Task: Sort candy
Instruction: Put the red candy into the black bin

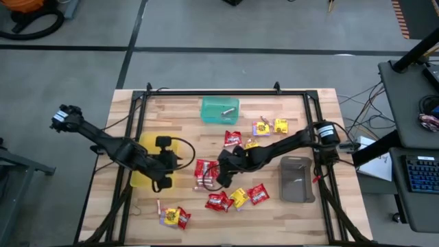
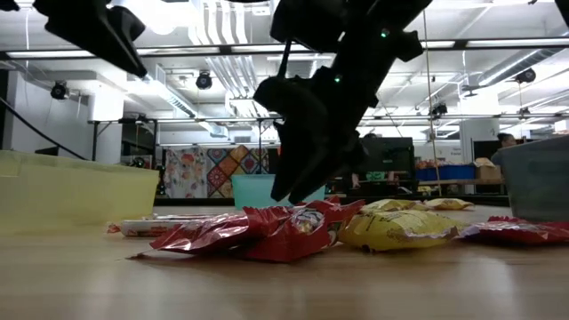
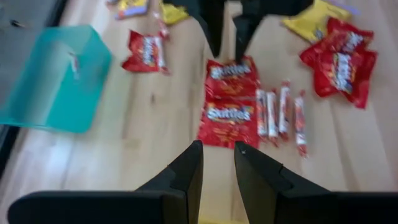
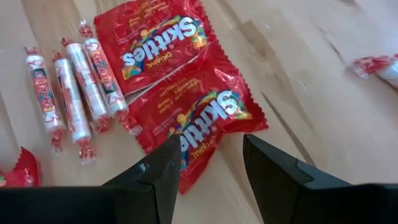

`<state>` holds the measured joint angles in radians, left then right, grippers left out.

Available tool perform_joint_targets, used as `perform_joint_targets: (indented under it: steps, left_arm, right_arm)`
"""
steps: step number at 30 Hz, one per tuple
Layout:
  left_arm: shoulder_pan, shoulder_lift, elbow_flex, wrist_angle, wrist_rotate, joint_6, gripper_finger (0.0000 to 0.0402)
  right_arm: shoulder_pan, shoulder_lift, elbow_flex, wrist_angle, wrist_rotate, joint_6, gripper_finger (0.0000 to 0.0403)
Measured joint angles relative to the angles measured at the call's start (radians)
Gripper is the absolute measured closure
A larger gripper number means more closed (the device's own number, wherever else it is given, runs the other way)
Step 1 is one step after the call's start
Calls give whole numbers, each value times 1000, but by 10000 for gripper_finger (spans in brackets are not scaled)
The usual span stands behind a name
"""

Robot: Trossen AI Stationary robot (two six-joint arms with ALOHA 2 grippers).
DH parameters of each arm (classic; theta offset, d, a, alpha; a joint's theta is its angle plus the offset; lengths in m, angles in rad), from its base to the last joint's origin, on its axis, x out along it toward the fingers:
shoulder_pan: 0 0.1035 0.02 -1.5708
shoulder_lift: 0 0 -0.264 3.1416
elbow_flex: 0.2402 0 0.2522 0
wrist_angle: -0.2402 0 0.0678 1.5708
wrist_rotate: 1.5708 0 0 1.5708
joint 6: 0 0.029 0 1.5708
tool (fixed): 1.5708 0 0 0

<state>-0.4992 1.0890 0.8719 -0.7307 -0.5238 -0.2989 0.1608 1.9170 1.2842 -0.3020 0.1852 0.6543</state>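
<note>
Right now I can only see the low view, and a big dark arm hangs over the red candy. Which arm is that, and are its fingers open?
Observer: It's the right arm. The right fingers are open and empty, above a red Skittles packet.
Operator: What's beside that packet?
Observer: Four little twisted rolls, lying side by side.
Operator: Where's the other arm?
Observer: The left fingers are at the edge of the yellow tray, holding nothing.
</note>
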Motion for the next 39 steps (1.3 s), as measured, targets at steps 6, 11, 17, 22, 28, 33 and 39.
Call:
perform_joint_targets:
  steps: [6,11,17,22,28,33,39]
  left_arm:
    - [0,-13,0,3,-44,0,325]
    - [0,3,-1,6,-65,-1,325]
    - [0,19,-4,6,-70,-7,325]
    - [0,29,-5,9,-71,-30,325]
    - [0,43,-6,9,-72,-90,325]
    - [0,55,-7,9,-72,-143,325]
    - [0,71,-6,18,-72,-156,325]
  right_arm:
    - [-2,60,5,35,2,19,241]
    - [-2,105,9,55,11,26,272]
    - [-3,114,9,55,14,-12,351]
    - [-3,98,7,54,26,-62,390]
    - [-3,16,1,6,13,-163,394]
    - [5,-106,3,-134,17,-219,394]
    - [23,-249,1,-319,22,-234,394]
